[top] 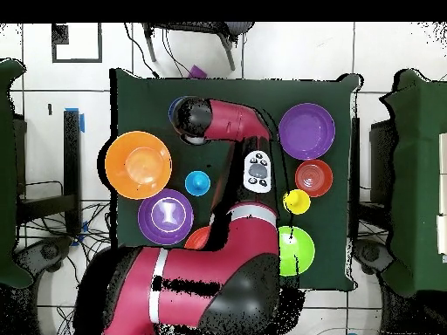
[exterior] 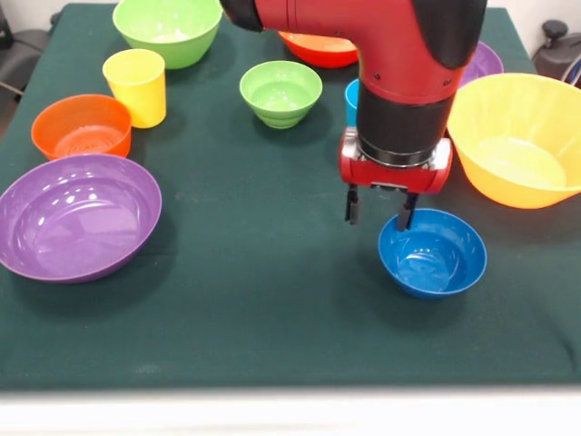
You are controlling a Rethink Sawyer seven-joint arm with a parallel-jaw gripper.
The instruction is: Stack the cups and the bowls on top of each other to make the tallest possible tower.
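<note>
The gripper (exterior: 380, 211) hung with its 2 fingers apart and empty, one tip just over the far rim of the small blue bowl (exterior: 433, 253). Behind the arm peeked the light blue cup (exterior: 350, 100). The big orange bowl (exterior: 519, 138) sat upright just beside. A small green bowl (exterior: 280, 92), yellow cup (exterior: 136, 85) and large purple bowl (exterior: 76, 214) stood well apart on the table (exterior: 263, 300).

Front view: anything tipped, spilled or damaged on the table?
Nothing stands out. Every visible bowl sits upright and apart, and so does the yellow cup. No stacking yet. The hand hangs open over the rim of the small blue bowl.
</note>
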